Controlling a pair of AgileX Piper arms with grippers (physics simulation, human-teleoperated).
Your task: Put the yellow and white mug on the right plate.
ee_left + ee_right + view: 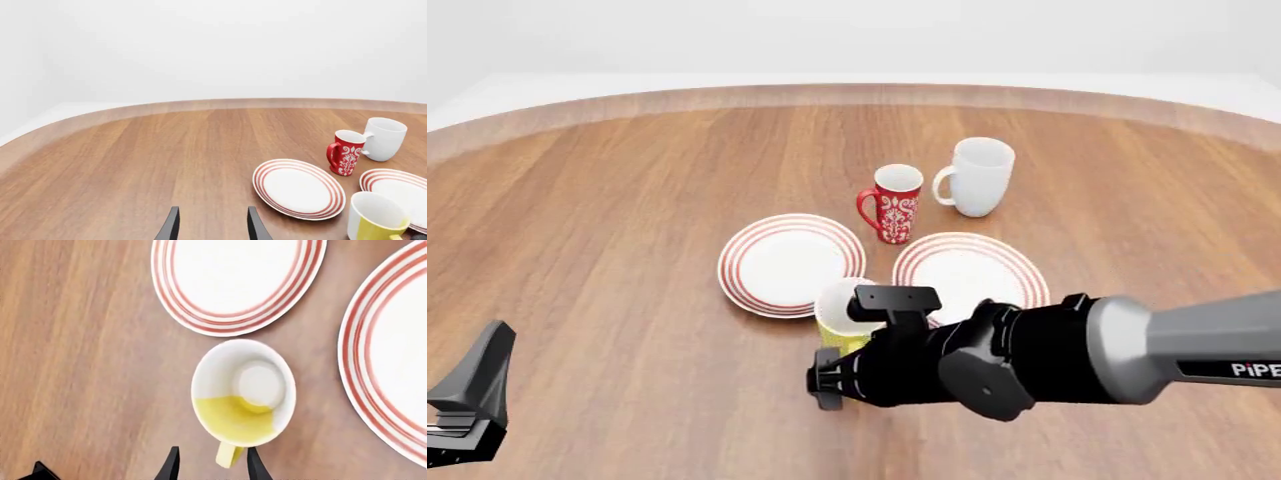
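A: Start at the right gripper (208,463). How does it stand?

B: Its 2 dark fingertips (171,465) are spread apart, and the yellow handle of the yellow and white mug (243,390) sits in the gap between them. Whether the pads touch the handle I cannot tell; nothing looks clamped.

A: And the mug itself?

B: Seen from above in the right wrist view, it stands upright on the table (627,200), mouth up, white inside, just beyond the fingertips. In the front view the right gripper (843,378) hangs over the near side of the mug (838,308), whose rim peeks out at 12 o'clock from the wrist.

A: Where is the right plate?

B: The right plate (972,268) lies at about 2 to 3 o'clock from the mug, close by, with a strip of bare wood showing between them in the wrist view. The left plate (790,262) lies at 11 o'clock, also near.

A: Further out?

B: A red patterned mug (894,203) stands at 12 o'clock beyond the 2 plates, and a white mug (977,177) just to its right.

A: The left gripper?

B: The left gripper (212,229) is parted and has nothing between its fingers, well apart from the crockery, at 8 o'clock from the mug in the front view (467,400).
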